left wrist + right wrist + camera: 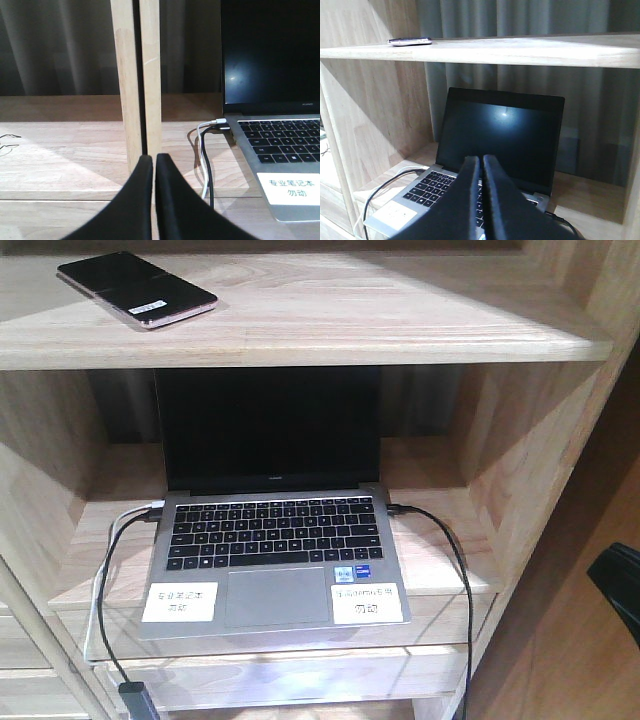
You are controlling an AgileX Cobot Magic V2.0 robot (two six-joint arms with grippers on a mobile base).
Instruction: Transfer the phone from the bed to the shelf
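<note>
The phone (136,289), thin, black and glossy with a pinkish rim and a small white sticker, lies flat on the upper board of the pale wooden shelf (400,330). From the right wrist it shows edge-on as the phone (410,41) at the board's left end. My left gripper (153,159) is shut with nothing in it, in front of a vertical shelf post (136,75). My right gripper (481,160) is shut and empty too, hanging before the laptop below the upper board. The bed is out of view.
An open grey laptop (270,540) with a dark screen fills the lower shelf board, with two white labels on its palm rest. Black and white cables (110,570) run from its left side, a black cable (450,560) from its right. Grey curtains (520,20) hang behind the shelf.
</note>
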